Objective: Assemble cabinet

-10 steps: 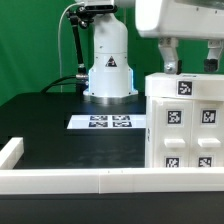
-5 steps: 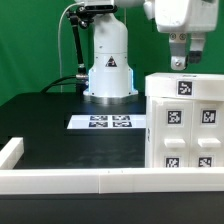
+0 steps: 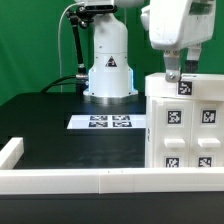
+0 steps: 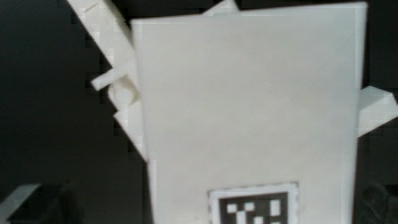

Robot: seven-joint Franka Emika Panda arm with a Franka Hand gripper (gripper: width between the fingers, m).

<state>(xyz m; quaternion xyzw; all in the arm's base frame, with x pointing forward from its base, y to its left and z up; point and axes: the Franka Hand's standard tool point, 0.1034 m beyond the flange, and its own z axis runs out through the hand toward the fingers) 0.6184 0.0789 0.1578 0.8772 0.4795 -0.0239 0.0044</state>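
One white cabinet (image 3: pixel 185 125) stands on the dark surface (image 3: pixel 50 125) at the exterior view's right, black-and-white tags on its top and front. My claw (image 3: pixel 172 75) hangs just over its top near the back edge, holding nothing; it gapes fully open. From my wrist, the cabinet's plain white top (image 4: pixel 240 120) fills the view. Behind, the marker board (image 3: pixel 109 122) lies flat beside my base.

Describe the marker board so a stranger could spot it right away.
Start at the robot's white base at the back of the black table. Just in front lies the marker board, a flat strip of tags, unlike the tall boxy cabinet beside it.
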